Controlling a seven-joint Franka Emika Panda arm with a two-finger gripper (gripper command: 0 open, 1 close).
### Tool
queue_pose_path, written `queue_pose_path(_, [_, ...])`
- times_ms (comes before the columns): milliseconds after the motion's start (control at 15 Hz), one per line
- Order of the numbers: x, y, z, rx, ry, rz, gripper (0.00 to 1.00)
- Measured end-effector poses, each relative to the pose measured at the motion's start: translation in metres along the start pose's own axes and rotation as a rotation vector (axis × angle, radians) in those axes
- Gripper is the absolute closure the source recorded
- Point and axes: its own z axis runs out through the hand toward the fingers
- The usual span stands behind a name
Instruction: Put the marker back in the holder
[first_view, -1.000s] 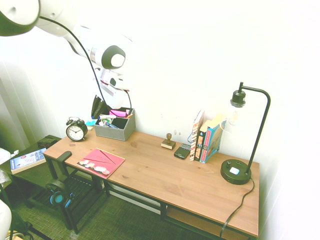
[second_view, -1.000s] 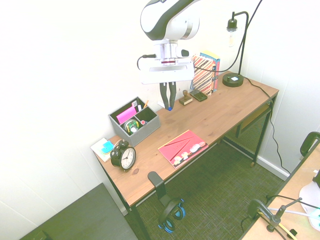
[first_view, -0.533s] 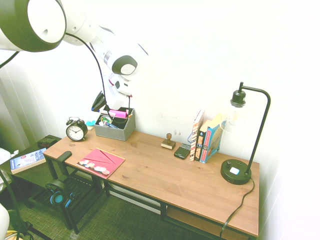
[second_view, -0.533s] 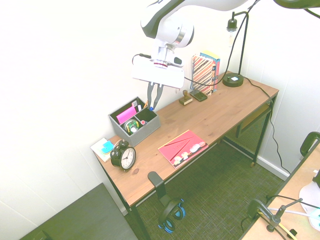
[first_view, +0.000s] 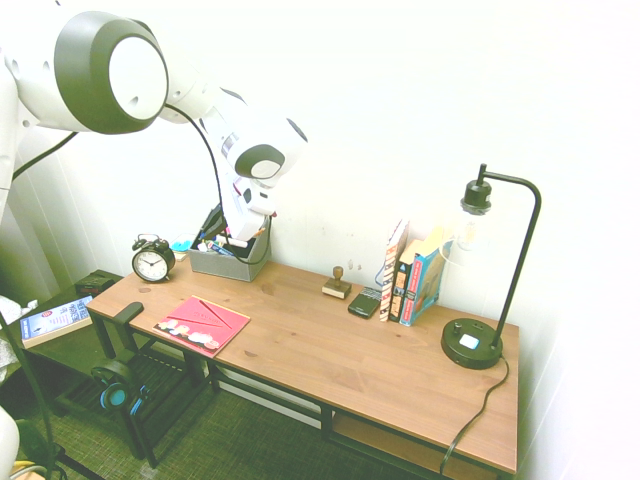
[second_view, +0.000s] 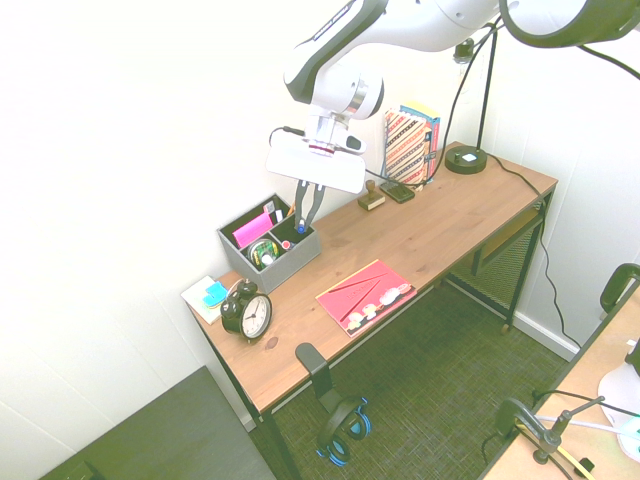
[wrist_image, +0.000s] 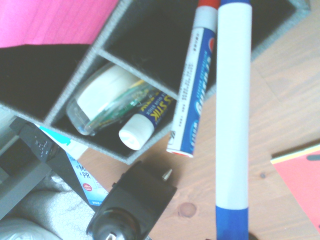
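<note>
Gripper (second_view: 305, 222) clenched on the marker (wrist_image: 233, 110), held at a slant just over the holder (second_view: 297, 257) at the desk's (second_view: 440, 225) back corner. In the wrist view the white barrel crosses the holder's front compartment, beside another pen (wrist_image: 193, 85) leaning there; a glue stick (wrist_image: 145, 121) and tape fill the neighbouring cell. To seat it well, lower the tip along the marker's own axis into the open cell, clear of the dividing wall and the leaning pen, and release only once the tip is inside.

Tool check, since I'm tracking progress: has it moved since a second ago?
Yes. Holding the marker, the tool moved down and toward the holder, from beside it to over its compartments.
</note>
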Motion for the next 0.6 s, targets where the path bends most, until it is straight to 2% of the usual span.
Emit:
queue_pose_path(267, [0.008, -0.014, 0.017, -0.011, -0.005, -0.004, 0.00])
queue_pose_path(600, [0.010, -0.018, 0.016, -0.010, -0.007, -0.016, 0.00])
